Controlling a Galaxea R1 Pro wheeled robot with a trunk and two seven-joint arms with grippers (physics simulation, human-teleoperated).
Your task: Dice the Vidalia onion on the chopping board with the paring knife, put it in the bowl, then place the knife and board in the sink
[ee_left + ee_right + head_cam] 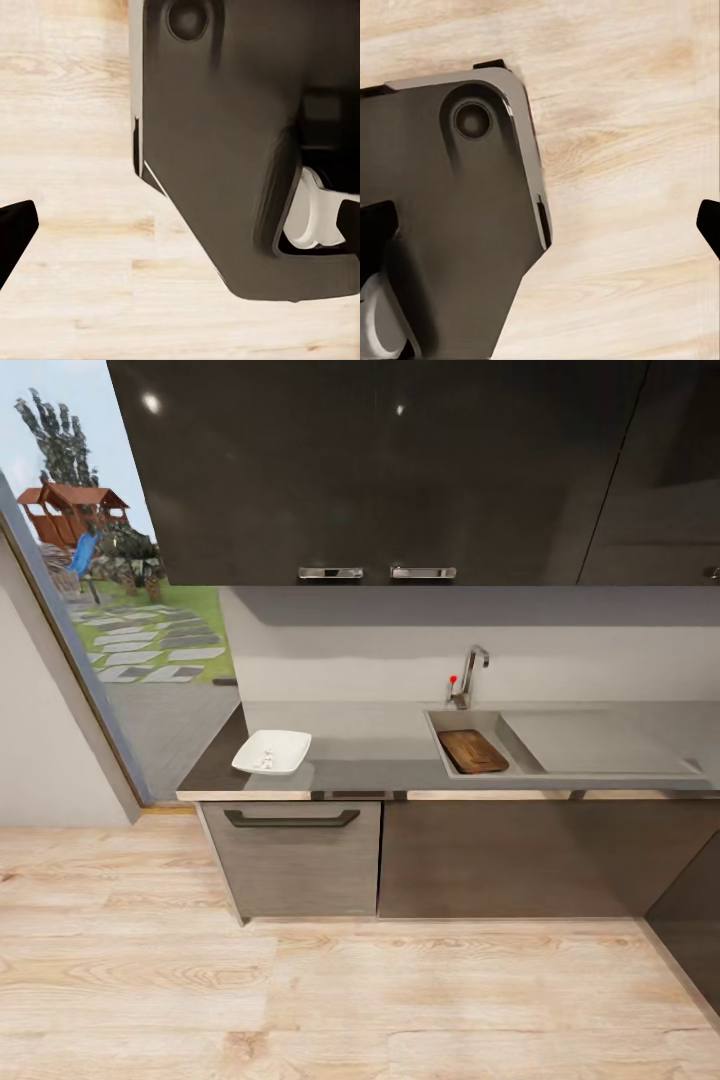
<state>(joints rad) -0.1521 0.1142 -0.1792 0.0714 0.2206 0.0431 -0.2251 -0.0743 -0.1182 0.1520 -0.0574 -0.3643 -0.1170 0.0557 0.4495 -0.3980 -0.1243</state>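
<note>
Lying brown and grainy, chopping board (472, 751) inside sink (520, 743)

Countertop (370, 745): smooth grey slab, matt, with a pale wood-toned front strip. Sink (600, 745): brushed steel, dull sheen; tap (470, 675) polished chrome. Chopping board (472, 751): brown wood, visible grain. Bowl (272, 751): white, glossy, ceramic-like. Upper cabinets (380, 470): dark, high-gloss, with chrome handles. Floor (350, 1000): light wood planks, matt.

Home kitchen: sink (487, 732); countertop (370, 745); cabinets (380, 470)
</note>
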